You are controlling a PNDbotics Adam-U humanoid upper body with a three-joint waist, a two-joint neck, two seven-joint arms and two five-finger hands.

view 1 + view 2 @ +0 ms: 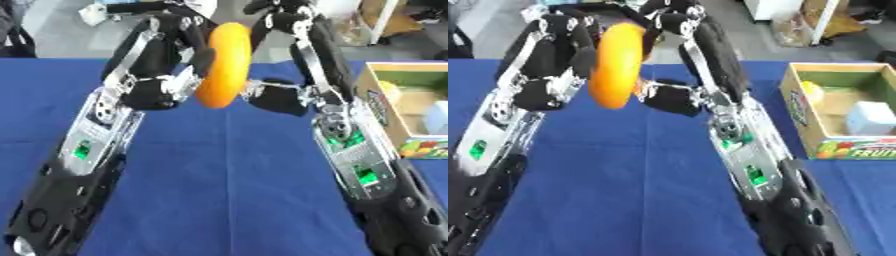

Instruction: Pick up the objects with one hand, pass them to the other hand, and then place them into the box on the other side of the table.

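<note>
Orange object: you hold an orange, disc-like object (224, 65) upright and edge-on, raised well above the blue surface (227, 175), over its middle toward the far edge.
Left hand: your left hand (162, 60) meets the object from the left; its fingers curl over the object's upper left side and touch it.
Right hand: your right hand (284, 60) meets the object from the right; its fingers reach to its upper right side, and a lower part of the hand lies just beside the object's bottom edge. You cannot tell from these views whether this hand actually closes on it.
Object relative to hands: it stands between the two hands, with both forearms rising from the near corners of the surface.
Box: an open cardboard box (798, 107) sits at the right edge of the surface, well apart from the object; inside lie a yellow round item (812, 92) and a pale blue block (870, 118).
</note>
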